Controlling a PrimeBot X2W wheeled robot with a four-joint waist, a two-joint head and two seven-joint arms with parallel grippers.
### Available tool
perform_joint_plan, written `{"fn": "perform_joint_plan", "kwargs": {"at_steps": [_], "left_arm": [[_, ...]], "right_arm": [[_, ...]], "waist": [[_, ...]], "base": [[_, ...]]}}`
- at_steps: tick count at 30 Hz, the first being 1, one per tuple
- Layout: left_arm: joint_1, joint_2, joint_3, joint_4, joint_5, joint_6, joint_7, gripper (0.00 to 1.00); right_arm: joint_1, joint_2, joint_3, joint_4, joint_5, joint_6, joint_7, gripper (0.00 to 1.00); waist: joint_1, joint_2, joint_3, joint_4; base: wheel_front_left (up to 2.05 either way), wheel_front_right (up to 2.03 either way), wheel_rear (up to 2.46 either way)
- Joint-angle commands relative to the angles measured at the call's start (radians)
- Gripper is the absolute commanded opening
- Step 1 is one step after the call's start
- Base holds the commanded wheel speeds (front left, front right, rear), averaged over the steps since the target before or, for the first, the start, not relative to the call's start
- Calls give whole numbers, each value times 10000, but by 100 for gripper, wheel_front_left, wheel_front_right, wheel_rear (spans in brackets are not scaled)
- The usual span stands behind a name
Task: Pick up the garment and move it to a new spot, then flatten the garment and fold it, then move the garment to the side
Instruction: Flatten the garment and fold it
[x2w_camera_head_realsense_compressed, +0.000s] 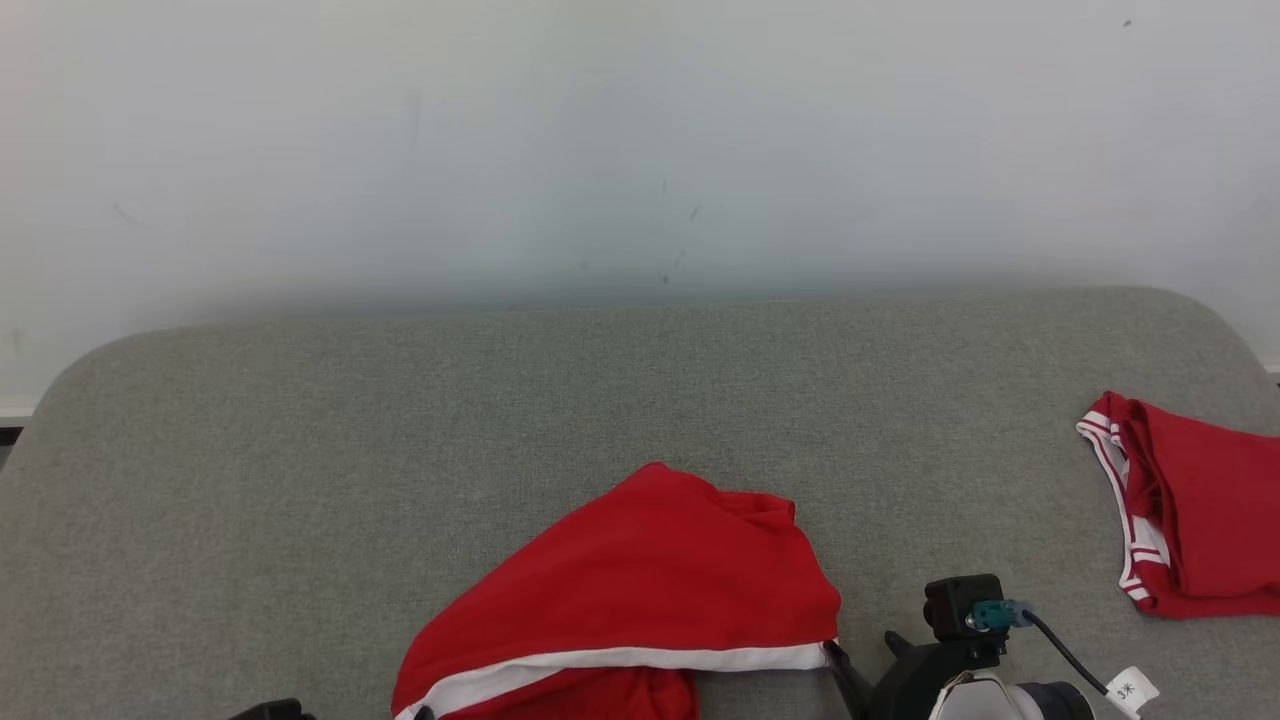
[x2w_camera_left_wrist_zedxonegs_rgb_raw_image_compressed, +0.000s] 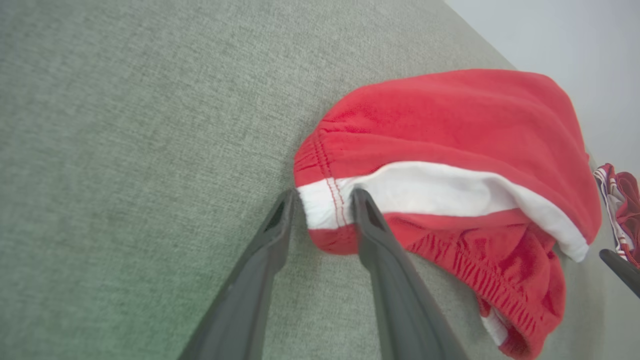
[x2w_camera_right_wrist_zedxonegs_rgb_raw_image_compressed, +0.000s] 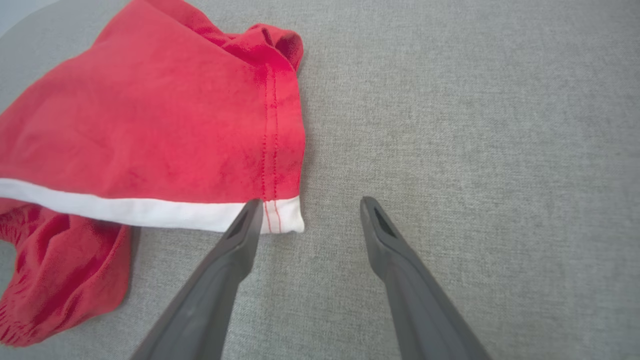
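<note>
While the red garment (x2w_camera_head_realsense_compressed: 650, 570) lies in a rumpled mound at the near edge of the grey fabric surface (x2w_camera_head_realsense_compressed: 400, 420), about midway across the head view, we see both of our grippers low at its two ends. A white band (x2w_camera_left_wrist_zedxonegs_rgb_raw_image_compressed: 440, 190) runs along the near side of the mound, with more red cloth bunched beneath it. Our left gripper (x2w_camera_left_wrist_zedxonegs_rgb_raw_image_compressed: 322, 197) is spread, its two dark fingers straddling the left corner of that band: one finger over the bare grey fabric just beside the corner, the other across the cloth, and the stitched end of the band sits between them without being pinched. Our right gripper (x2w_camera_right_wrist_zedxonegs_rgb_raw_image_compressed: 310, 207) is likewise spread and holds nothing; the finger tip (x2w_camera_right_wrist_zedxonegs_rgb_raw_image_compressed: 247, 222) on that view's left touches or overlaps the band's right corner, we cannot tell which, while the other finger stands over bare surface, apart from the cloth. In the head view the right wrist's black camera block (x2w_camera_head_realsense_compressed: 960, 600) shows just right of the garment, with a teal plug and a dark cable leading to a small white tag (x2w_camera_head_realsense_compressed: 1132, 688). A second red garment (x2w_camera_head_realsense_compressed: 1200, 510), trimmed in red-and-white stripes, lies well apart at the right edge of the surface.
</note>
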Motion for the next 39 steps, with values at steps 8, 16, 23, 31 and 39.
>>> {"fn": "perform_joint_plan", "kwargs": {"at_steps": [8,16,23,31,39], "left_arm": [[-130,-84,-75,187,99,-78,49,0],[-365,-151,-245,21,227,-54,137,0],[-732,-142,419,-1583,-59,-613,-616,0],[-5434,-574,454,-2463,823,-288,744,0],[-10244,-1318,1072,623,2338,-1370,-1326,0]], "right_arm": [[-188,-1,362,520,275,-21,14,100],[-834,-1,764,1644,587,-21,-312,0],[-1085,-4,207,234,1632,-21,-1046,0],[-4830,-623,-52,-1260,3416,-21,155,0],[-9797,-854,-112,866,2234,-21,-1781,0]], "waist": [[0,0,77,66],[0,0,271,328],[0,0,249,199],[0,0,2313,-51],[0,0,3503,-143]], "base": [[0,0,0],[0,0,0],[0,0,0],[0,0,0],[0,0,0]]}}
